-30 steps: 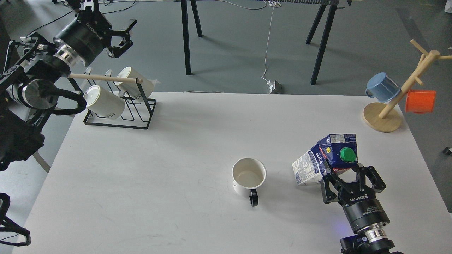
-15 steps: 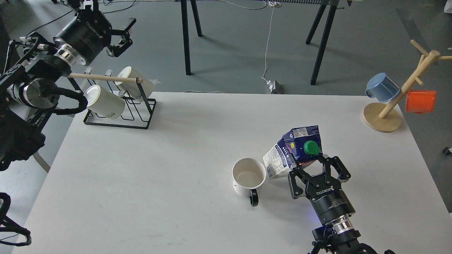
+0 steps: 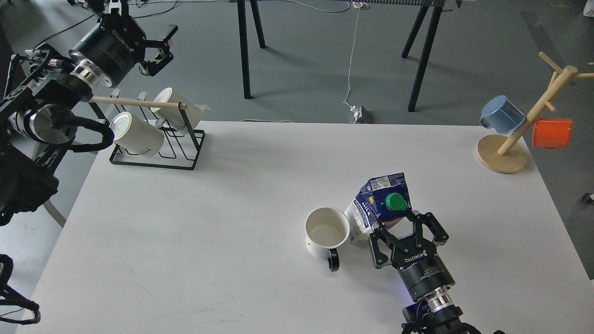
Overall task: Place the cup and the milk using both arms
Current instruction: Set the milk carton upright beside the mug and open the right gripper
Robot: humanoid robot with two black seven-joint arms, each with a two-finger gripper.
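Spanning the view, the table (image 3: pixel 195 232) is seen bearing the cup (image 3: pixel 326 232) near its middle, the milk (image 3: pixel 378 206) is held tilted just beside it by the right gripper (image 3: pixel 403 228), and the left gripper (image 3: pixel 160 48) is raised with jaws spread.

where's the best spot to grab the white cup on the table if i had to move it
Grip the white cup across its rim from above: it stands upright, mouth open. Come from its left, since the milk carton in the right gripper crowds its right and the handle points toward the robot.
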